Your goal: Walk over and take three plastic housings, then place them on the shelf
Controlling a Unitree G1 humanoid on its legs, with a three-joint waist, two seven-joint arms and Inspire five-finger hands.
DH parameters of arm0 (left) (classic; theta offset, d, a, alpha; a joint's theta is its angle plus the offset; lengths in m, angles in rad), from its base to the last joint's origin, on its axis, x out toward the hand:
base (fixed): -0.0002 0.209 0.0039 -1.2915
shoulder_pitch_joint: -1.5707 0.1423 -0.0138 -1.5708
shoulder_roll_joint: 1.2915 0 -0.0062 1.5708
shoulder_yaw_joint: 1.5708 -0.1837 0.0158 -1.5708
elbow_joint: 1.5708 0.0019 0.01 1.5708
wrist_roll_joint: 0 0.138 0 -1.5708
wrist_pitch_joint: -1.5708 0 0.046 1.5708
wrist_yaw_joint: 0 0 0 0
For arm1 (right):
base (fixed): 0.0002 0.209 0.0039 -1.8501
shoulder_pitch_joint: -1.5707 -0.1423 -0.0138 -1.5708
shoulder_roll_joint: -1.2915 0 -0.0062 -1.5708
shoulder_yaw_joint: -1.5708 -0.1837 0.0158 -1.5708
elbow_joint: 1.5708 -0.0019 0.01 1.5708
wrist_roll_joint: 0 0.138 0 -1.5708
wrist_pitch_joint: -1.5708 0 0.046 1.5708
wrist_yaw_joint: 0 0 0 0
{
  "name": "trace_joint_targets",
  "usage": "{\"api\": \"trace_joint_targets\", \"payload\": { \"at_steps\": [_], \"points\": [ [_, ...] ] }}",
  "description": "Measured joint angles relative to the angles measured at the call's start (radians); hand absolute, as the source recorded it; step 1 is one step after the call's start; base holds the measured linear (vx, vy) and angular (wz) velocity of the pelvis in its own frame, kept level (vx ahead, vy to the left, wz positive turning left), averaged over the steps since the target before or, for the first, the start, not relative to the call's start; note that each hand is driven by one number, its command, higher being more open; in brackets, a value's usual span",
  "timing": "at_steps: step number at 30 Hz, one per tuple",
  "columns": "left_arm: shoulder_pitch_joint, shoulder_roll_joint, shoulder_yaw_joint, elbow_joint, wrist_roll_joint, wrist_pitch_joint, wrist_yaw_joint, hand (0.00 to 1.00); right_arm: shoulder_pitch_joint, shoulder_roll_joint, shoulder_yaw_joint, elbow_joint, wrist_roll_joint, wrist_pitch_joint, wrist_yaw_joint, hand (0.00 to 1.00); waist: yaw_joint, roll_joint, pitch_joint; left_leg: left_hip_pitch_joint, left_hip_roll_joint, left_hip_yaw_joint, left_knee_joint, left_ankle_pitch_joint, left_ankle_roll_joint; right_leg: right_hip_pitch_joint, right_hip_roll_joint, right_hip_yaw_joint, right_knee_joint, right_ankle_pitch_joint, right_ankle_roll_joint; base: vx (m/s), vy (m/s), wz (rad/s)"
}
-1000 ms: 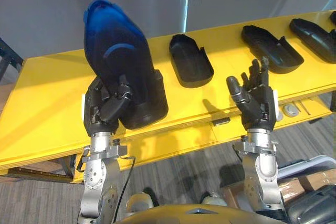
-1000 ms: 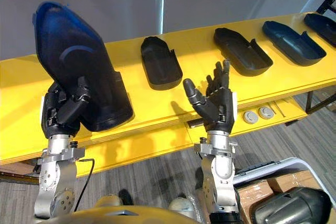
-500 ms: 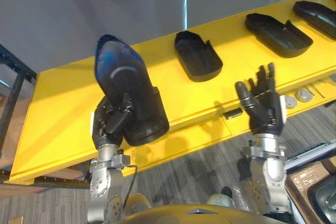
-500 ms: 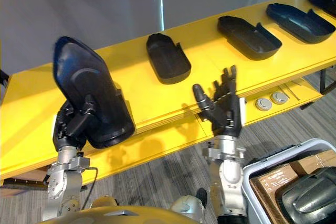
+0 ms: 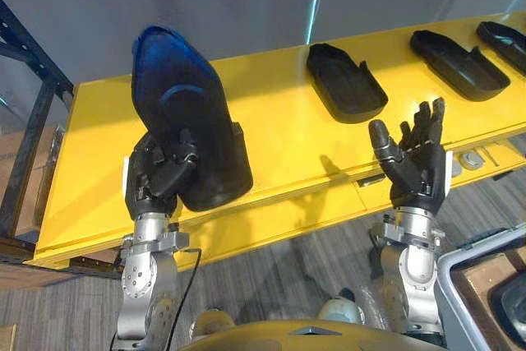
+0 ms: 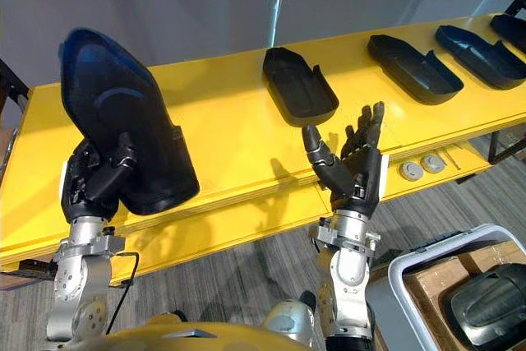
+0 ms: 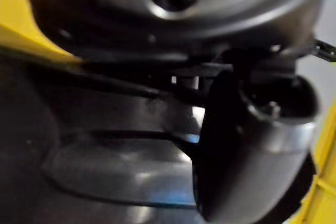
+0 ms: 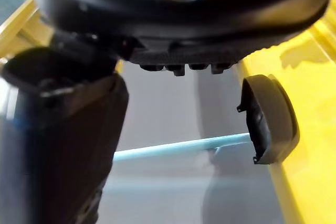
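left eye view, held housing: the held housing (image 5: 185,121), a large dark shell with a blue sheen, stands nearly upright over the left part of the yellow desk (image 5: 279,129).
left eye view, left hand: the left hand (image 5: 160,174) grips the shell's lower, blocky end, with fingers curled behind it and the thumb across its front.
left eye view, right hand: the right hand (image 5: 415,166) is raised palm-up over the desk's front edge, its fingers straight and spread, holding nothing.
left eye view, lying housings: the nearest lying housing (image 5: 345,84) rests hollow side up just beyond the right hand. The farther housings (image 5: 459,63) continue the row to the right, close beside each other.
right eye view, bin: a grey bin (image 6: 411,265) stands at lower right beside the right arm. In it are cardboard and a binned housing (image 6: 493,306).
right eye view, clearance: the held shell looks lifted off the desk, though its lowest edge is hard to judge.
left wrist view, contact: the thumb (image 7: 252,145) presses on the shell's glossy dark surface (image 7: 105,171).
right wrist view, open hand: the thumb (image 8: 58,145) stands clear with nothing against it. A lying housing (image 8: 270,119) shows edge-on on the desk.
handling, judged: probably light, stiff and thin-walled. The gloss suggests it is slippery, and held by one end it is top-heavy.
hold, judged: pinch the side wall, fingers in the hollow and thumb outside, near the blocky end.
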Motion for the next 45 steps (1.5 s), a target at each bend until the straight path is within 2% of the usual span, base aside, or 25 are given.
{"api": "trace_joint_targets", "payload": {
  "at_steps": [4,7,9,11,14,16,17,19,21,25,27,30,39,43,44,45],
  "points": [
    [-0.011,-0.001,0.01,-0.09,0.074,0.003,0.002,0.0,-0.002,-0.045,-0.009,0.0,0.006,0.01,0.031,1.0,0.005,0.012,-0.003,0.028,0.001,-0.009,-0.057,0.033,-0.008,0.045,0.023,-0.03,-0.051,-0.013,0.003,0.06,-0.043,0.11],
    [-0.061,0.005,0.034,-0.114,0.103,0.024,0.015,0.0,-0.014,-0.054,0.004,0.0,0.005,0.012,0.053,1.0,0.009,0.013,-0.01,0.053,0.0,-0.007,-0.087,0.049,-0.023,0.079,0.031,-0.042,-0.076,-0.073,0.008,0.04,-0.066,0.0],
    [-0.092,0.007,0.041,-0.114,0.102,0.056,0.039,0.0,-0.025,-0.059,0.016,0.0,0.006,0.014,0.055,1.0,0.006,0.021,-0.017,0.064,0.001,-0.003,-0.12,0.073,-0.031,0.079,0.041,-0.044,-0.078,-0.102,0.016,0.0,-0.064,-0.03],
    [-0.121,0.007,0.039,-0.112,0.099,0.121,0.048,0.0,-0.024,-0.065,0.018,0.0,0.014,0.045,0.054,1.0,0.003,0.038,-0.025,0.085,0.009,0.006,-0.17,0.107,-0.039,0.085,0.064,-0.047,-0.097,-0.112,0.017,-0.02,-0.086,-0.09],
    [-0.161,0.019,0.038,-0.09,0.061,0.197,0.069,0.0,-0.012,-0.064,0.049,0.0,0.024,0.073,0.054,1.0,-0.003,0.041,-0.027,0.11,0.018,0.03,-0.192,0.12,-0.046,0.09,0.082,-0.039,-0.106,-0.113,0.017,-0.05,-0.039,-0.23],
    [-0.228,0.047,0.039,-0.021,0.003,0.259,0.098,0.0,0.005,-0.061,0.082,0.0,0.024,0.078,0.058,1.0,-0.01,0.034,-0.031,0.12,0.017,0.041,-0.205,0.125,-0.052,0.089,0.084,-0.025,-0.107,-0.133,0.014,-0.07,-0.013,-0.14],
    [-0.248,0.054,0.039,0.003,-0.008,0.272,0.112,0.0,0.01,-0.061,0.095,0.0,0.022,0.081,0.061,1.0,-0.013,0.031,-0.032,0.12,0.017,0.043,-0.209,0.129,-0.053,0.087,0.086,-0.024,-0.108,-0.138,0.016,-0.07,-0.026,-0.05],
    [-0.307,0.066,0.05,0.082,-0.069,0.32,0.141,0.0,0.019,-0.062,0.125,0.0,0.018,0.091,0.083,1.0,-0.025,0.034,-0.033,0.117,0.022,0.049,-0.229,0.146,-0.05,0.07,0.096,-0.022,-0.108,-0.139,0.016,-0.06,-0.03,-0.07],
    [-0.375,0.089,0.05,0.197,-0.117,0.37,0.169,0.0,0.024,-0.063,0.137,0.003,0.015,0.108,0.104,1.0,-0.027,0.035,-0.033,0.119,0.032,0.06,-0.229,0.155,-0.06,0.062,0.109,-0.01,-0.108,-0.139,0.015,-0.04,-0.026,-0.16],
    [-0.492,0.124,0.084,0.389,-0.22,0.413,0.186,0.0,0.023,-0.076,0.14,0.003,0.016,0.111,0.131,1.0,-0.046,0.035,-0.033,0.118,0.035,0.077,-0.229,0.162,-0.061,0.044,0.114,0.01,-0.107,-0.132,0.021,-0.01,-0.012,-0.15],
    [-0.567,0.17,0.102,0.498,-0.228,0.42,0.185,0.0,0.024,-0.089,0.147,0.003,0.023,0.115,0.144,1.0,-0.06,0.035,-0.034,0.117,0.035,0.088,-0.228,0.162,-0.061,0.035,0.116,0.02,-0.107,-0.129,0.021,0.01,-0.004,-0.11],
    [-0.635,0.213,0.117,0.578,-0.258,0.445,0.181,0.0,0.024,-0.114,0.164,0.003,0.023,0.116,0.16,1.0,-0.074,0.035,-0.033,0.117,0.035,0.09,-0.228,0.162,-0.061,0.033,0.117,0.025,-0.107,-0.129,0.021,0.01,-0.001,-0.02],
    [-0.723,0.243,0.119,0.701,-0.256,0.526,0.155,0.0,0.034,-0.112,0.181,0.003,0.024,0.116,0.183,1.0,-0.082,0.036,-0.033,0.12,0.035,0.101,-0.228,0.16,-0.061,0.03,0.118,0.032,-0.107,-0.129,0.021,0.0,-0.001,-0.01],
    [-0.727,0.275,0.117,0.739,-0.247,0.561,0.119,0.0,0.036,-0.112,0.19,0.002,0.024,0.116,0.187,1.0,-0.102,0.04,-0.031,0.123,0.035,0.106,-0.226,0.158,-0.062,0.03,0.119,0.037,-0.107,-0.129,0.022,0.0,0.002,-0.03],
    [-0.736,0.282,0.117,0.749,-0.246,0.581,0.114,1.0,0.039,-0.113,0.189,0.002,0.025,0.116,0.187,1.0,-0.1,0.041,-0.03,0.125,0.036,0.112,-0.211,0.148,-0.062,0.03,0.119,0.045,-0.107,-0.128,0.022,0.0,0.007,-0.14],
    [-0.742,0.283,0.117,0.758,-0.238,0.588,0.115,1.0,0.039,-0.113,0.19,0.002,0.025,0.116,0.187,1.0,-0.099,0.042,-0.029,0.126,0.037,0.115,-0.205,0.144,-0.063,0.03,0.119,0.05,-0.107,-0.127,0.022,0.0,0.009,-0.15]
  ]
}}
